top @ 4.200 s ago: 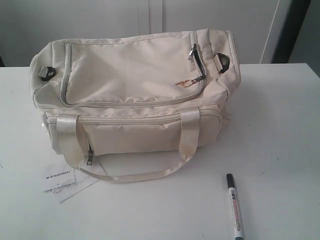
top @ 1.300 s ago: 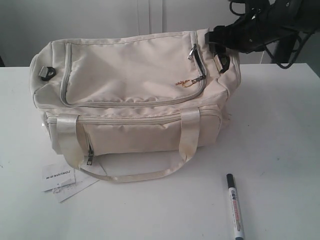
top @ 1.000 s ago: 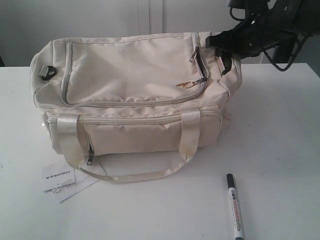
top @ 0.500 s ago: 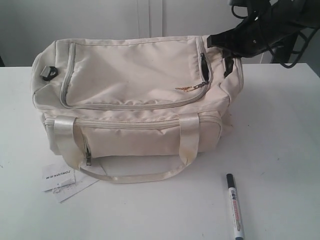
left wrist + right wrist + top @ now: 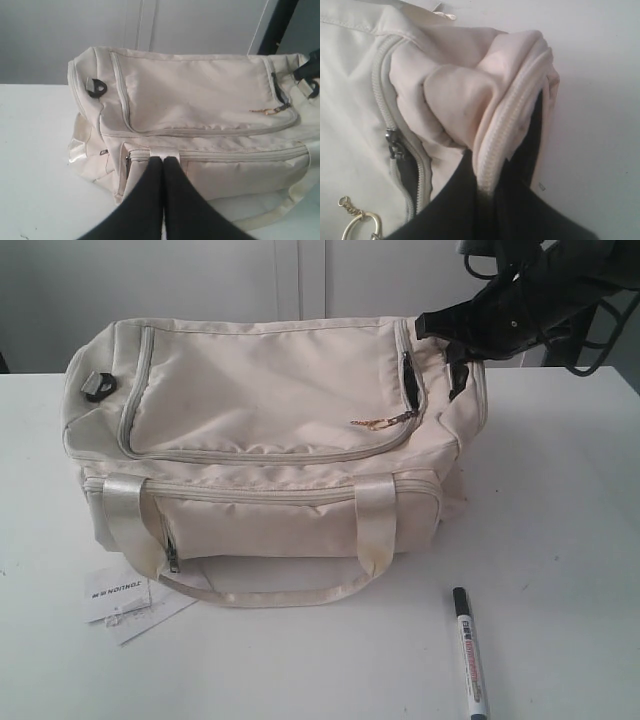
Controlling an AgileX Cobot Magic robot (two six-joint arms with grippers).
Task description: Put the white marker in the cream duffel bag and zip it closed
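Cameras are giving me three looks at the scene.

In the exterior view, the cream duffel bag [image 5: 270, 430] is sitting on the white table [image 5: 560, 500] with its long side facing me and its satin handles [image 5: 375, 525] hanging down the front. The white marker [image 5: 470, 655] is lying flat on the table in front of the bag's right end, well apart from it, black cap pointing toward the bag. A paper tag [image 5: 125, 598] is lying by the bag's left front corner. The right gripper [image 5: 430, 325] is reaching in over the bag's right end and meeting the fabric there.

In the left wrist view, the left gripper [image 5: 163, 159] is showing its two black fingers pressed together with nothing between them. The tips are pointing at the bag's [image 5: 200, 95] front side, near the zipper line; I cannot tell whether they are touching it.

In the right wrist view, the right gripper [image 5: 487, 165] is pinching a bunched fold of the bag [image 5: 350, 75], with a zipper-edged seam [image 5: 510, 120] clamped between its fingers. Beside that fold, a zipper pull [image 5: 394, 150] is sitting at a short dark gap, and the gold clasp [image 5: 357, 220] is lying on the flap.
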